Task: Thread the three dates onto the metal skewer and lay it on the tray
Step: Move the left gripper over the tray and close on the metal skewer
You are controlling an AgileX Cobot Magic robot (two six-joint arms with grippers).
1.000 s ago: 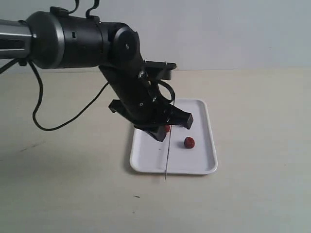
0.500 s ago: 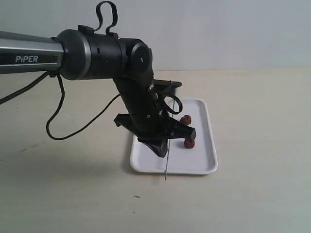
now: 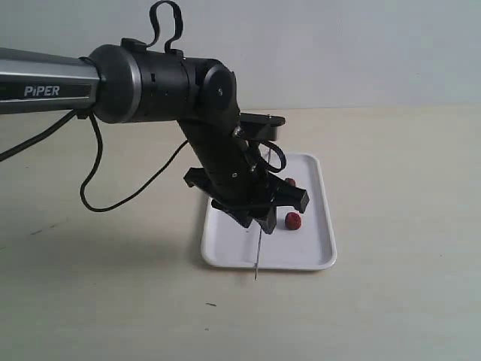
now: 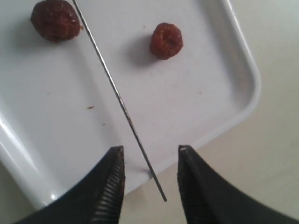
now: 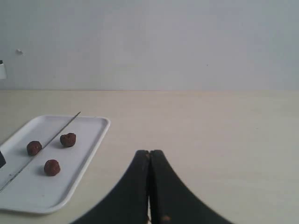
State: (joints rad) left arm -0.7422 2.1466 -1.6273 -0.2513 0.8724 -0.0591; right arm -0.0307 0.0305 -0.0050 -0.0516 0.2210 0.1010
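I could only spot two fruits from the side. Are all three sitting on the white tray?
Yes, the right wrist view shows three dates lying inside the rim of the tray, close to the skewer.

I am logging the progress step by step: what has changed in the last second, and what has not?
The left gripper shifted rightward in the exterior view, over the tray; its open jaws now flank the metal skewer. Nothing was grasped or released. Skewer, tray and the visible dates stayed put.

surface: pale beige table [image 3: 406, 226] | lying on it: white tray [image 3: 316, 241], flat | also: tiny dark speck [image 3: 211, 304], apart from tray
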